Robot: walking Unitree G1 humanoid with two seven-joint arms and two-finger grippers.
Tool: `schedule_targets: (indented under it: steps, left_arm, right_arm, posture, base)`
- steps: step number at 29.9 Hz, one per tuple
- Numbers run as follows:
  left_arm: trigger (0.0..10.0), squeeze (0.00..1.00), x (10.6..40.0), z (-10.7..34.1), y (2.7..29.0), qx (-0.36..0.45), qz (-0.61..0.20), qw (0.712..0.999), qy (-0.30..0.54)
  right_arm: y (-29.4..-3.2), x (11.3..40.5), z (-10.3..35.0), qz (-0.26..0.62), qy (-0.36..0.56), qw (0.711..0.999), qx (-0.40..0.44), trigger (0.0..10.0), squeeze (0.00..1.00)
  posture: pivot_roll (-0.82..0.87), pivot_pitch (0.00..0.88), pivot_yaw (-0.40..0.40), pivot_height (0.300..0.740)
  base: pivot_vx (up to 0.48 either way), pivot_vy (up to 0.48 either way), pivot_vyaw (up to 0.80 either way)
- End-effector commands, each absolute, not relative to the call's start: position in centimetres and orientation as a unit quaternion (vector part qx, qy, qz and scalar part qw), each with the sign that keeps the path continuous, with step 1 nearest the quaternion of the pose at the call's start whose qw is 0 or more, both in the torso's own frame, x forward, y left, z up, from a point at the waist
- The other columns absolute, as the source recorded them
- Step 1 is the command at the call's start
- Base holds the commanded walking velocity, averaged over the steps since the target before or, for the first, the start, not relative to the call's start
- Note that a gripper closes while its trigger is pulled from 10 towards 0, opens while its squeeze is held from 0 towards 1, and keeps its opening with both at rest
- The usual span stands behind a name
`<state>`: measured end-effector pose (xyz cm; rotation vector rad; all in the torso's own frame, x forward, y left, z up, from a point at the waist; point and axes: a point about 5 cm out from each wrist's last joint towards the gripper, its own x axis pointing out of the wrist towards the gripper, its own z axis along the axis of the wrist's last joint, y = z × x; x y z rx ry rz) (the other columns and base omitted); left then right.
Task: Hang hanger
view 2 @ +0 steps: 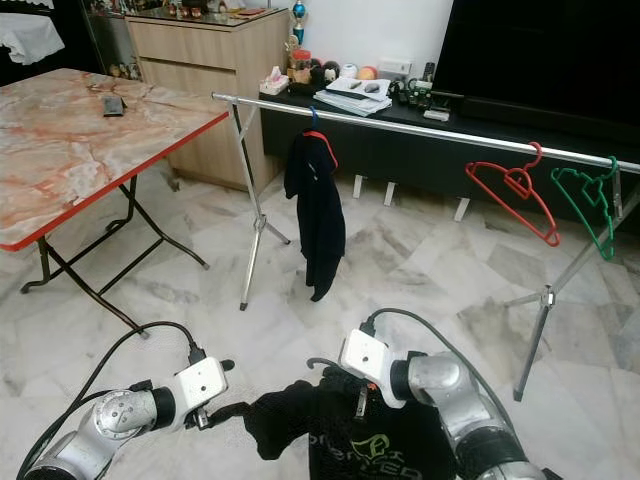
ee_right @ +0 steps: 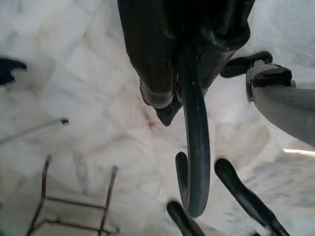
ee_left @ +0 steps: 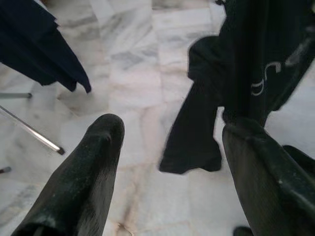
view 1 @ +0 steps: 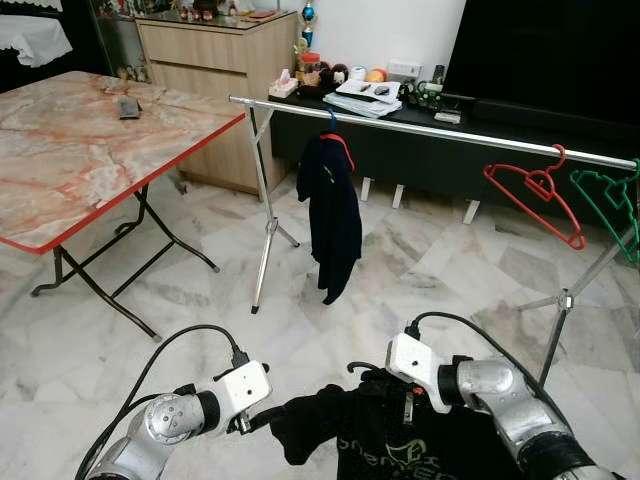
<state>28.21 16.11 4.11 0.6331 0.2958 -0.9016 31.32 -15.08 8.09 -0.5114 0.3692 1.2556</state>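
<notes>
Black shirt [view 1: 390,445] on its hanger [ee_right: 194,147], right gripper [view 1: 408,400] clamped on it, left gripper [ee_left: 167,162] open; next lift to the rail [view 1: 430,127].

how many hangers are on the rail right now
3: one under the dark shirt, an empty red hanger, an empty green hanger. A fourth is in the right gripper.

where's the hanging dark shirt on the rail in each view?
Left eye: dark shirt hangs centre, below the rail.
Right eye: centre-left, same rail above.
Left wrist: a dark fold at one corner, probably it.
Right wrist: small dark scrap at the edge, unsure.
Shared landmark: marble floor.
</notes>
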Motion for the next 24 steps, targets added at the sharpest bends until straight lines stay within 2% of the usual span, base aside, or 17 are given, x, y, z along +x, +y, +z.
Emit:
schedule_targets:
  steps: [1, 5, 11, 20, 24]
  left_arm:
    - [10.0, 0.00, 28.5, 4.4, 16.4, 0.307, -0.429, 0.837, 0.145]
    - [10.0, 0.00, 28.9, 4.5, 16.8, 0.293, -0.418, 0.846, 0.155]
    - [10.0, 0.00, 29.3, 4.7, 16.9, 0.291, -0.411, 0.849, 0.162]
    - [10.0, 0.00, 29.1, 4.1, 17.8, 0.284, -0.422, 0.836, 0.206]
    - [10.0, 0.00, 28.7, 3.7, 17.8, 0.257, -0.438, 0.831, 0.229]
  right_arm:
    - [-14.7, 31.6, 9.7, 0.594, 0.137, 0.754, -0.243, 10.0, 0.00]
    - [-14.0, 31.5, 11.9, 0.619, 0.095, 0.745, -0.231, 10.0, 0.00]
    - [-13.6, 30.7, 12.5, 0.644, 0.087, 0.722, -0.236, 10.0, 0.00]
    - [-13.5, 30.4, 13.8, 0.650, 0.073, 0.716, -0.243, 10.0, 0.00]
    - [-13.3, 30.4, 14.4, 0.650, 0.063, 0.717, -0.243, 10.0, 0.00]
  posture:
    - [0.12, 0.000, -0.058, 0.740]
    - [0.11, 0.000, -0.055, 0.740]
    - [0.11, 0.000, -0.052, 0.740]
    - [0.11, 0.000, -0.048, 0.740]
    - [0.10, 0.000, -0.047, 0.740]
  base:
    - [0.000, 0.000, 0.00]
    - [0.000, 0.000, 0.00]
    - [0.000, 0.000, 0.00]
    - [0.000, 0.000, 0.00]
    - [0.000, 0.000, 0.00]
